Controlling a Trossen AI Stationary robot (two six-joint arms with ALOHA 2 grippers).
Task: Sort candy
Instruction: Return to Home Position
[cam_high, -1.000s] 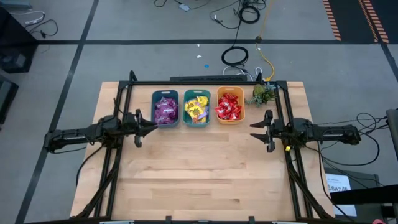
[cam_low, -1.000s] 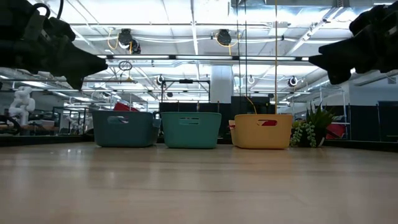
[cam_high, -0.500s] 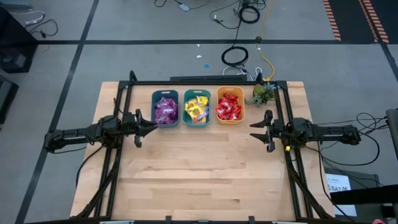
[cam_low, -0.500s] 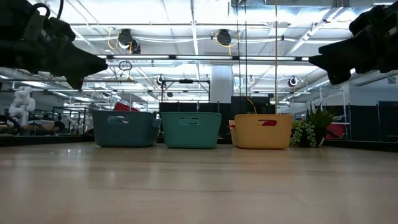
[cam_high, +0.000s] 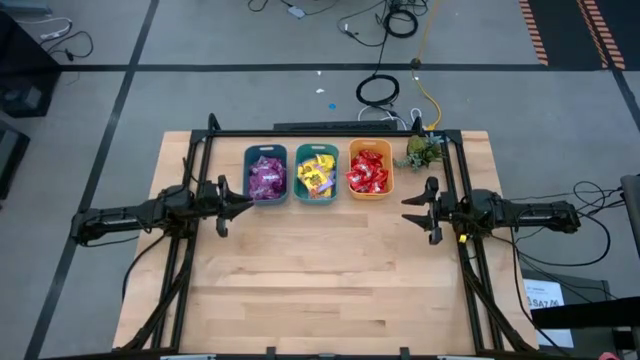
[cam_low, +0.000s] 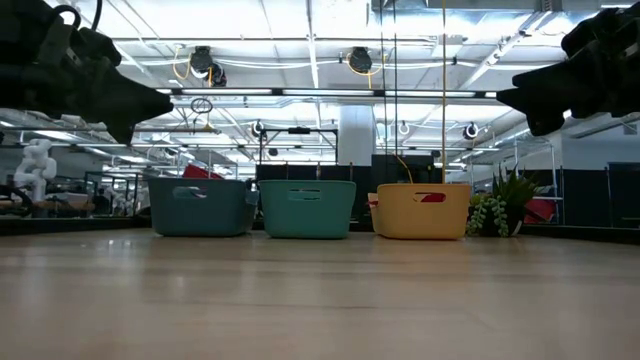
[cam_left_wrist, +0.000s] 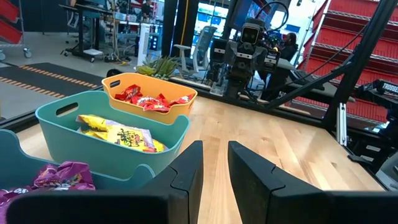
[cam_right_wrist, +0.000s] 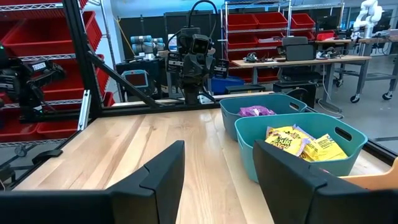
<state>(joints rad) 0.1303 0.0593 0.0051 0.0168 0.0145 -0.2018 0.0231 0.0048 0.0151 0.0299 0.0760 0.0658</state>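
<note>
L pincer (cam_high: 243, 206) released, narrow gap, empty, over counter (cam_high: 320, 280). R pincer (cam_high: 408, 211) facing it, partly open, empty. Btwn them, off to the far side: 3 bins (cam_high: 316, 199) w/ candy (cam_high: 266, 178), purple nearest L, red nearest R. Plant (cam_high: 421, 152) near R.

On the table (cam_high: 320, 280), three bins are set in a row along the far edge: left bin (cam_high: 266, 200), middle bin (cam_high: 316, 198), right bin (cam_high: 370, 194). Candy (cam_high: 266, 177) is held in each. A plant (cam_high: 422, 152) is placed just right of the right bin. The left gripper (cam_high: 245, 206) is held just before the left bin, and the right gripper (cam_high: 405, 211) before the plant, each turned toward the other.
</note>
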